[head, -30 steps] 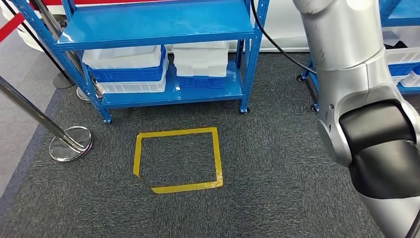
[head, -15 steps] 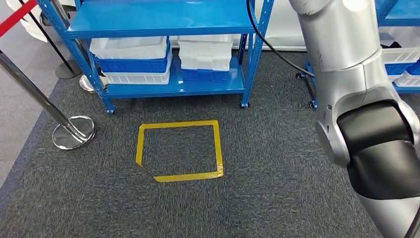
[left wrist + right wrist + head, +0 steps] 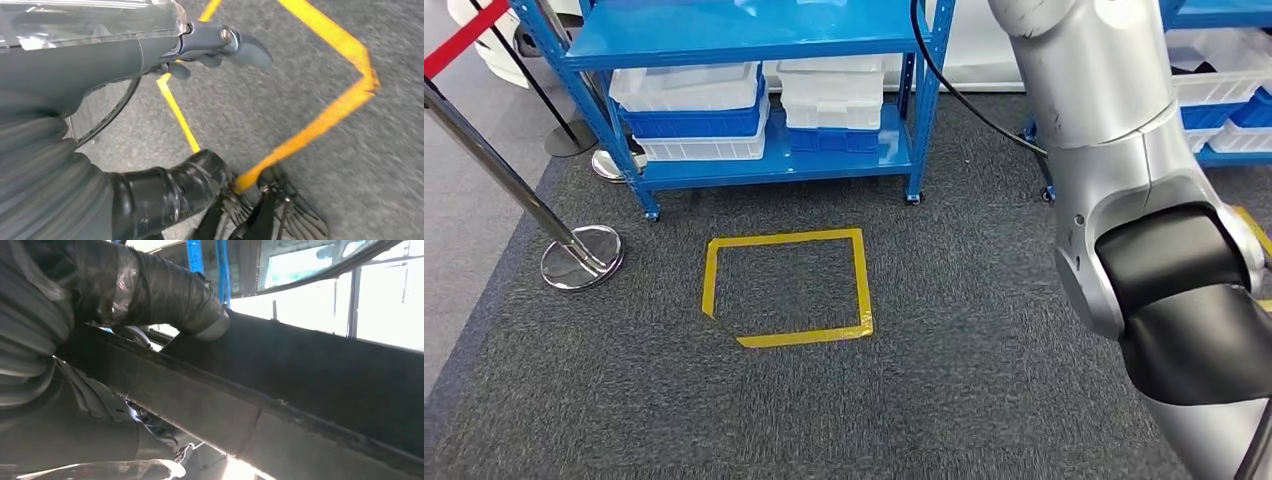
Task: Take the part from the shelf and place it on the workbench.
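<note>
Fingers [image 3: 165,295] of the right hand [image 3: 100,305] clamp a dark flat part [image 3: 310,390] for carrying, left hand [image 3: 220,42] hangs loose, holding nothing.

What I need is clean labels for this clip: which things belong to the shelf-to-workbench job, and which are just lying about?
Job: blue metal shelf rack; stacked white and blue plastic bins on it; right hand, thumb against a dark flat panel.
Lying about: yellow floor-tape rectangle; chrome stanchion post; red barrier belt.
</note>
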Robot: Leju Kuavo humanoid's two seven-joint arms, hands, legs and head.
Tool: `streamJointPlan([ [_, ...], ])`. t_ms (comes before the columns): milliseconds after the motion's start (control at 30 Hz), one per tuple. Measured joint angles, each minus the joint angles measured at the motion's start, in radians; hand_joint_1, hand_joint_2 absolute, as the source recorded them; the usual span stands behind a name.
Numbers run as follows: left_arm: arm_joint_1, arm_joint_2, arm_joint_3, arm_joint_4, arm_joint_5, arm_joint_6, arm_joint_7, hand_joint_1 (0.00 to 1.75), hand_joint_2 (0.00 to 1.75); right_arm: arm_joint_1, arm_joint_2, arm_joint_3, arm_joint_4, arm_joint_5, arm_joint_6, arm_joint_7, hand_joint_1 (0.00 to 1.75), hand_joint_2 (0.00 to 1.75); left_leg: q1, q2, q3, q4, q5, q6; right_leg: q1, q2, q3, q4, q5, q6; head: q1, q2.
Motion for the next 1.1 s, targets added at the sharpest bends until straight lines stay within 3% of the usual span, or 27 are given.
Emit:
streamJointPlan([
  [67,0.0,0.0,0.0,0.0,0.0,0.0,0.001,0.0,1.75,0.001,0.001,0.0,0.0,0.003,-0.002,0.002,1.75,1.75,0.009,0.0,-0.017,0.118,-0.099,-0.015,0.0,0.0,-0.034,0.003,0.028,-0.003,0.0,0.0],
  [100,0.0,0.001,0.0,0.0,0.0,0.0,0.001,0.0,1.75,0.002,0.001,0.0,0.0,0.004,-0.004,0.003,1.75,1.75,0.013,0.0,-0.019,0.175,-0.116,-0.022,-0.001,0.0,-0.052,0.007,0.039,-0.002,0.0,0.0],
  [167,-0.001,0.002,0.0,0.0,0.0,0.0,0.0,0.0,1.75,0.008,0.001,0.0,0.001,0.01,-0.012,0.006,1.75,1.75,0.022,0.0,0.009,0.218,-0.081,-0.031,-0.003,-0.001,-0.09,0.018,0.061,0.002,0.0,0.0],
  [200,-0.002,0.003,0.0,0.0,0.0,0.0,0.0,0.0,1.75,0.012,0.001,0.0,0.001,0.013,-0.015,0.006,1.75,1.75,0.025,0.0,0.046,0.191,-0.052,-0.034,-0.004,-0.001,-0.108,0.024,0.071,0.005,0.0,0.0],
  [233,-0.003,0.003,0.0,0.0,0.0,0.0,0.0,0.0,1.75,0.014,0.003,0.0,0.001,0.017,-0.017,0.006,1.75,1.75,0.027,0.0,0.097,0.133,-0.045,-0.034,-0.005,-0.001,-0.123,0.03,0.081,0.009,0.0,0.0],
  [300,-0.006,0.004,0.0,0.0,-0.002,0.0,0.003,0.0,1.75,0.017,0.005,0.0,0.001,0.023,-0.021,0.006,1.75,1.75,0.023,-0.002,0.197,-0.01,-0.079,-0.025,-0.006,-0.002,-0.142,0.033,0.102,0.021,0.0,0.0],
  [367,-0.007,0.007,0.001,0.0,-0.003,0.001,0.005,0.0,1.75,0.019,0.006,0.0,0.003,0.027,-0.026,0.006,1.75,1.75,0.014,-0.003,0.229,-0.081,-0.098,-0.008,-0.009,-0.004,-0.146,0.019,0.128,0.035,0.0,0.0],
  [433,-0.007,0.009,0.001,0.0,-0.004,0.002,0.006,0.0,1.75,0.024,0.005,0.0,0.006,0.027,-0.028,0.006,1.75,1.75,0.014,0.001,0.216,-0.097,-0.069,0.013,-0.011,-0.002,-0.151,0.007,0.136,0.047,0.0,0.0],
  [467,-0.007,0.009,0.001,0.0,-0.005,0.002,0.006,0.0,1.75,0.027,0.003,0.0,0.008,0.027,-0.029,0.006,1.75,1.75,0.016,0.005,0.208,-0.105,-0.053,0.024,-0.011,0.001,-0.159,0.019,0.11,0.051,0.0,0.0],
  [533,-0.007,0.009,0.001,0.0,-0.006,0.002,0.006,0.0,1.75,0.029,0.001,0.0,0.01,0.028,-0.029,0.006,1.75,1.75,0.017,0.012,0.186,-0.11,-0.025,0.039,-0.011,0.006,-0.181,0.084,0.018,0.053,0.0,0.0],
  [600,-0.006,0.009,0.001,0.0,-0.007,0.002,0.007,0.0,1.75,0.029,0.001,0.0,0.011,0.028,-0.029,0.006,1.75,1.75,0.016,0.014,0.156,-0.106,-0.003,0.044,-0.011,0.008,-0.202,0.195,-0.065,0.055,0.0,0.0],
  [633,-0.006,0.009,0.001,0.0,-0.007,0.002,0.007,0.0,1.75,0.031,0.001,0.001,0.012,0.028,-0.029,0.006,1.75,1.75,0.016,0.014,0.137,-0.102,0.009,0.044,-0.011,0.009,-0.207,0.252,-0.083,0.056,0.0,0.0],
  [667,-0.006,0.009,0.001,0.0,-0.008,0.002,0.007,0.0,1.75,0.032,0.001,0.001,0.013,0.028,-0.029,0.006,1.75,1.75,0.015,0.014,0.116,-0.098,0.022,0.044,-0.011,0.009,-0.205,0.299,-0.082,0.058,0.0,0.0],
  [700,-0.006,0.009,0.001,0.0,-0.008,0.002,0.007,0.0,1.75,0.034,0.001,0.001,0.014,0.028,-0.029,0.006,1.75,1.75,0.016,0.014,0.093,-0.091,0.035,0.042,-0.012,0.009,-0.188,0.318,-0.058,0.058,0.0,0.0],
  [767,-0.006,0.009,0.001,0.0,-0.009,0.002,0.009,0.0,1.75,0.037,0.001,0.001,0.015,0.028,-0.029,0.006,1.75,1.75,0.016,0.014,0.049,-0.075,0.059,0.035,-0.012,0.009,-0.106,0.261,-0.011,0.057,0.0,0.0],
  [833,-0.005,0.009,0.001,0.0,-0.009,0.002,0.012,0.0,1.75,0.038,0.003,0.001,0.015,0.028,-0.03,0.006,1.75,1.75,0.015,0.013,0.017,-0.058,0.077,0.026,-0.007,0.01,0.007,0.118,-0.044,0.05,0.0,0.0],
  [867,-0.005,0.009,0.001,0.0,-0.01,0.002,0.013,0.0,1.75,0.039,0.004,0.001,0.016,0.029,-0.031,0.006,1.75,1.75,0.013,0.012,0.009,-0.054,0.088,0.02,-0.005,0.011,0.042,0.062,-0.068,0.046,0.0,0.0],
  [900,-0.003,0.009,0.002,0.0,-0.01,0.002,0.014,0.0,1.75,0.04,0.005,0.001,0.016,0.029,-0.031,0.006,1.75,1.75,0.012,0.011,0.004,-0.057,0.102,0.015,-0.001,0.012,0.056,0.031,-0.082,0.042,0.0,0.0],
  [967,0.001,0.009,0.002,0.0,-0.01,0.001,0.012,0.0,1.75,0.042,0.004,0.001,0.018,0.032,-0.032,0.006,1.75,1.75,0.013,0.009,-0.004,-0.067,0.12,0.003,-0.003,0.011,0.038,0.024,-0.065,0.028,0.001,0.0],
  [1000,0.002,0.009,0.003,0.0,-0.009,0.001,0.009,0.0,1.75,0.043,0.004,0.001,0.019,0.033,-0.032,0.005,1.75,1.75,0.015,0.009,-0.013,-0.057,0.101,-0.003,-0.005,0.01,0.026,0.022,-0.053,0.018,0.0,0.0],
  [1033,0.004,0.009,0.003,0.0,-0.009,0.0,0.006,0.0,1.75,0.043,0.004,0.001,0.02,0.035,-0.032,0.005,1.75,1.75,0.016,0.008,-0.025,-0.029,0.061,-0.009,-0.008,0.008,0.014,0.019,-0.04,0.009,0.0,0.0],
  [1100,0.004,0.009,0.005,0.0,-0.006,-0.001,0.001,0.0,1.75,0.042,0.005,0.001,0.02,0.037,-0.031,0.004,1.75,1.75,0.019,0.008,-0.053,0.087,-0.049,-0.02,-0.009,0.007,-0.015,0.018,-0.013,-0.001,0.0,0.0],
])
